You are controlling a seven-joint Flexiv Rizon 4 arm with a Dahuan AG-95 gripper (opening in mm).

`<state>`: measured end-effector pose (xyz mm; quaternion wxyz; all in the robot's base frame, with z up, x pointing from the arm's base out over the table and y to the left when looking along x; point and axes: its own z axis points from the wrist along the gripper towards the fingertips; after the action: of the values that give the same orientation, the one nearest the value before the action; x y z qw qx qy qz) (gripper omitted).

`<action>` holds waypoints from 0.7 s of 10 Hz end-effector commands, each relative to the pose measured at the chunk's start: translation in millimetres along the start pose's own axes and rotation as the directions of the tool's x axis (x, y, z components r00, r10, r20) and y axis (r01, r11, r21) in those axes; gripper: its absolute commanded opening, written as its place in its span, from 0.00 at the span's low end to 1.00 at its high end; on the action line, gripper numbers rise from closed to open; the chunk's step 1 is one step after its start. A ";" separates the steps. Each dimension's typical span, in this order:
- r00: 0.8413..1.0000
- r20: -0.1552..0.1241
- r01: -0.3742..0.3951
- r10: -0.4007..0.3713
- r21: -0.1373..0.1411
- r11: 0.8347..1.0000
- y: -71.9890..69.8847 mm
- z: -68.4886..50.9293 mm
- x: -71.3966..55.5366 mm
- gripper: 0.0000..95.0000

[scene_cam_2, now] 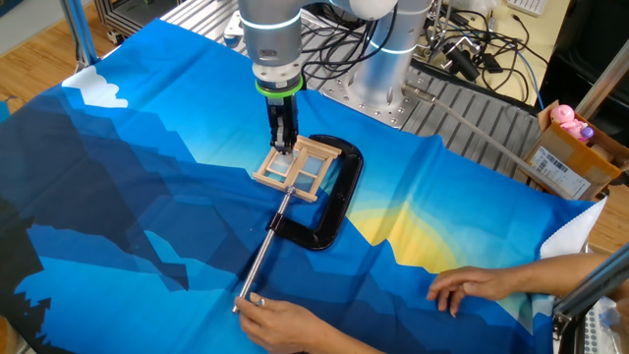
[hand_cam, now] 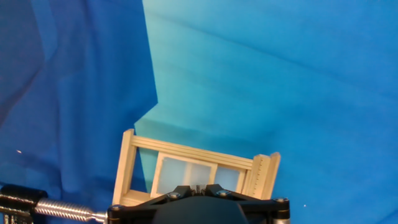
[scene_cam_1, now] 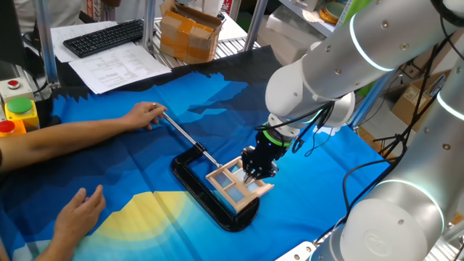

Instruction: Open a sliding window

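Observation:
The sliding window (scene_cam_1: 233, 185) is a small light wood frame with pale panes, lying flat on the blue cloth inside a black C-shaped clamp (scene_cam_1: 205, 197). My gripper (scene_cam_1: 250, 176) points straight down onto it, fingers shut together with nothing between them. From the other fixed view the gripper (scene_cam_2: 283, 147) has its tips at the window's (scene_cam_2: 298, 168) far edge, near the top rail. The hand view shows the window (hand_cam: 194, 167) just ahead of the closed gripper (hand_cam: 198, 185). Whether the tips touch the wood I cannot tell.
One of a person's hands (scene_cam_1: 145, 114) holds the end of the clamp's metal rod (scene_cam_1: 185, 138), the other hand (scene_cam_1: 78, 212) rests on the cloth. A keyboard (scene_cam_1: 105, 36), a cardboard box (scene_cam_1: 190, 32) and a button box (scene_cam_1: 18, 109) stand at the back left. Cables (scene_cam_2: 462, 49) lie behind the arm's base.

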<state>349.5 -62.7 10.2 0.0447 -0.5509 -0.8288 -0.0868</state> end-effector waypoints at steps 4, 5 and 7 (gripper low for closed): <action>1.000 0.005 0.016 -0.016 0.007 1.000 -5.8 -4.0 0.6 0.00; 1.000 0.005 0.019 -0.020 0.008 1.000 -6.0 -3.4 0.2 0.00; 1.000 -0.018 -0.005 0.005 -0.020 1.000 -4.4 -4.3 -1.6 0.00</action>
<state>346.2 -66.2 12.9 0.0424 -0.5522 -0.8275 -0.0926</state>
